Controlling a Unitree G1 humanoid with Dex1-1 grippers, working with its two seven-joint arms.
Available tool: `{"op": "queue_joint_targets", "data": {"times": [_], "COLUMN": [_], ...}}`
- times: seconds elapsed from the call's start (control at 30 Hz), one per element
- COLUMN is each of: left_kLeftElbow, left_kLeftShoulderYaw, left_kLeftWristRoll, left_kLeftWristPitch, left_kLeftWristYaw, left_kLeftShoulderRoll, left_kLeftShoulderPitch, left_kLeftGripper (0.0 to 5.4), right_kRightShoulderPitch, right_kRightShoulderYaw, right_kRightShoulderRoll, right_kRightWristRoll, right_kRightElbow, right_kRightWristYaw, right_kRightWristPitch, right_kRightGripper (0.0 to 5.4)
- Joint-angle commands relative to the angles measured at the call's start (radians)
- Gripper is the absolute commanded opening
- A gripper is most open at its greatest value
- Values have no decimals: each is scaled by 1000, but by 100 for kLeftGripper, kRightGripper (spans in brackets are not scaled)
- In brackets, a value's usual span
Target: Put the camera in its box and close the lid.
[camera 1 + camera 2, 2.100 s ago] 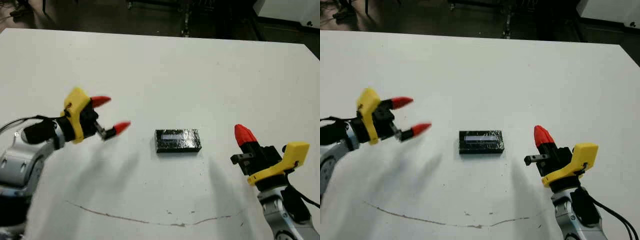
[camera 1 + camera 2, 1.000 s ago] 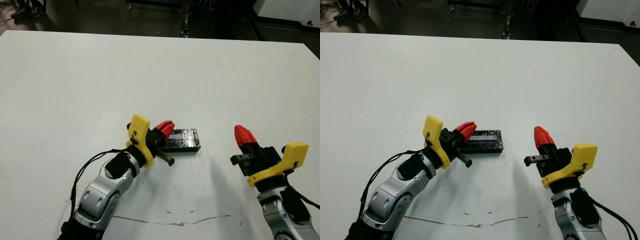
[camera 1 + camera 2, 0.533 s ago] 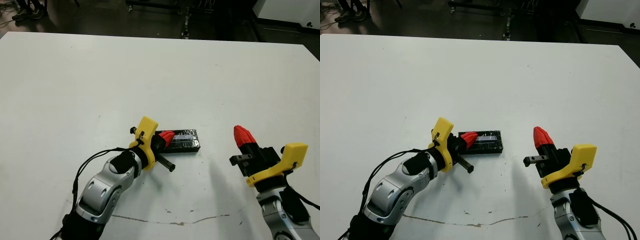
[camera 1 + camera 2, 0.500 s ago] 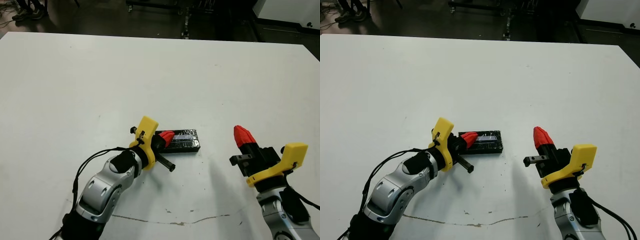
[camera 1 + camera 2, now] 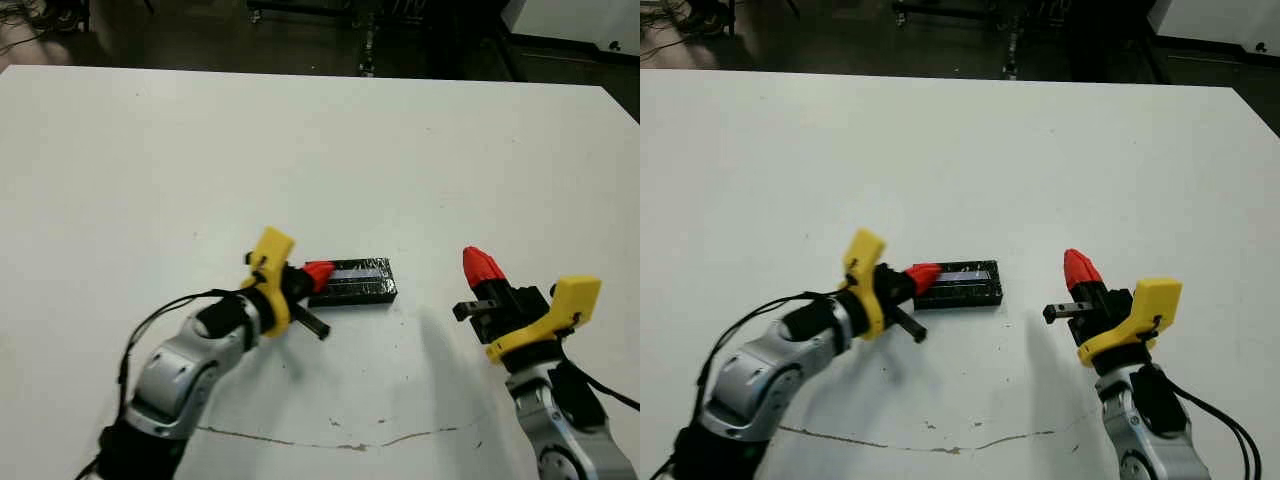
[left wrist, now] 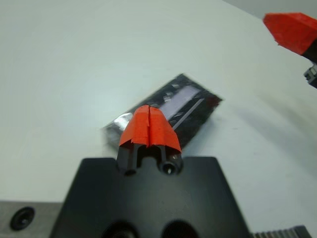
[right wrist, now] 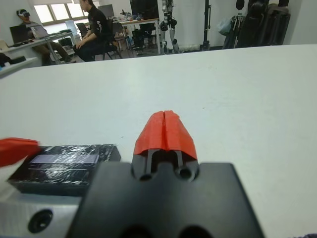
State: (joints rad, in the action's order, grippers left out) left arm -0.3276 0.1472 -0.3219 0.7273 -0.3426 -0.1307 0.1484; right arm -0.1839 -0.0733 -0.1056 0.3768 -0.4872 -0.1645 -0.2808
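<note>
One closed box sits at centre frame on the white table [image 5: 400, 160]: the glossy black lid [image 5: 355, 281] with its pale stripe covers the tray, so box walls and contents are hidden; camera not visible, its place cannot be told. Left gripper [image 5: 318, 274] has both red fingers pressed together, tips resting on the lid's left end. Right gripper [image 5: 480, 264], lower right, also has its fingers pressed together, holding nothing, well apart from the lid.

Versus 2.1 s ago: left gripper was then spread and off to the left of the lid; it has since closed and come onto the lid's end. Right gripper roughly unchanged. Lid's position much the same.

Table bears a thin brown scratch line [image 5: 330, 440] near the lower edge. Right wrist view shows seated people [image 7: 94, 29] at desks beyond the table, windows behind.
</note>
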Motion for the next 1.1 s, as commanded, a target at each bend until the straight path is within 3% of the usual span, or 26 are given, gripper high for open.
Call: {"op": "queue_joint_targets", "data": {"times": [0.03,0.23,0.3,0.4,0.57,0.67,0.9,1.1], "left_kLeftElbow": [-9,9,16,43,144,211,292,292], "left_kLeftShoulderYaw": [-85,-214,-241,-275,-297,-299,-290,-280], "left_kLeftWristRoll": [-37,-102,-92,-58,81,117,131,126], "left_kLeftWristPitch": [-48,-199,-297,-470,-802,-946,-1058,-1051], "left_kLeftWristYaw": [-8,-10,-2,12,81,104,152,182], "left_kLeftShoulderRoll": [-12,19,38,59,82,96,128,146], "left_kLeftShoulderPitch": [-41,-105,-121,-131,-114,-105,-104,-125], "left_kLeftGripper": [2,2,2,2,2,2,2,2], "right_kRightShoulderPitch": [34,87,101,123,149,153,141,115], "right_kRightShoulderYaw": [-8,-22,-27,-33,-41,-41,-37,-37], "right_kRightShoulderRoll": [3,-1,-3,-5,-5,-1,6,5], "right_kRightWristRoll": [-7,-12,-10,-11,-7,-5,6,3], "right_kRightElbow": [56,134,155,181,199,199,185,158], "right_kRightWristYaw": [-10,-25,-33,-38,-35,-34,-27,-29], "right_kRightWristPitch": [28,53,61,66,60,57,46,54], "right_kRightGripper": [0,0,0,0,0,0,0,0]}}
